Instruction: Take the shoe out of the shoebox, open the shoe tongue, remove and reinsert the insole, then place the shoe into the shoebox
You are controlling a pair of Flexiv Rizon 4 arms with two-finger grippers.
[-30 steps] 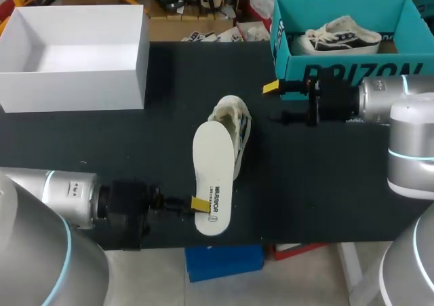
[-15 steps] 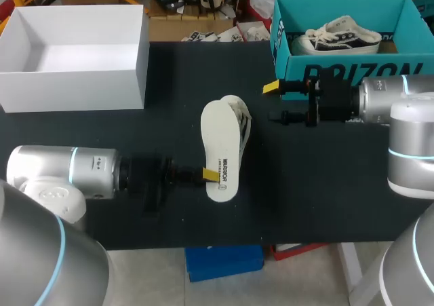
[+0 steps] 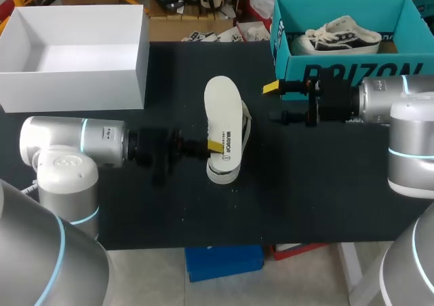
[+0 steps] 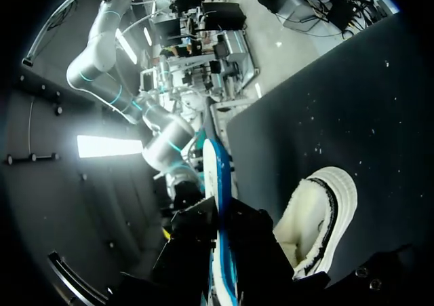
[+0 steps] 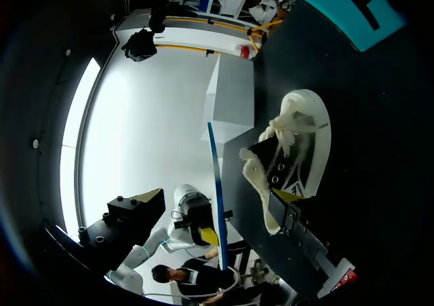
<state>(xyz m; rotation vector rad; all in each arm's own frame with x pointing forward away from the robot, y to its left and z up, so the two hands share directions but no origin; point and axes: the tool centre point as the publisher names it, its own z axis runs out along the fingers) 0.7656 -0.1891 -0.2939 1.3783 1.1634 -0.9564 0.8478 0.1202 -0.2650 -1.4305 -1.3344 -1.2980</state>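
Step in hand: the left gripper (image 3: 215,145) is holding the insole (image 3: 222,112) above the shoe (image 3: 221,175); I judge it is preparing the reinsertion.
Left fingers: they are pinching the insole's long edge from both sides, coming in from 9 o'clock.
Right fingers: the right gripper (image 3: 274,103) is hovering with its fingers spread and gripping nothing, near the shoe at its 2 o'clock.
Shoe: it is lying about the middle of the table (image 3: 135,204), mostly hidden under the insole. The shoebox (image 3: 298,65) is standing further out at 2 o'clock with a second shoe (image 3: 342,34) inside, and a white box (image 3: 74,82) is at 10 o'clock.
Risk one: the pinch is taking only a thin edge, so the insole may twist or slip when its end meets the shoe's opening.
Risk two: nothing is gripping the shoe, so a push may slide it over the table instead of seating the insole.
Risk three: the tongue or laces may be covering the opening, and then the insole may fold.
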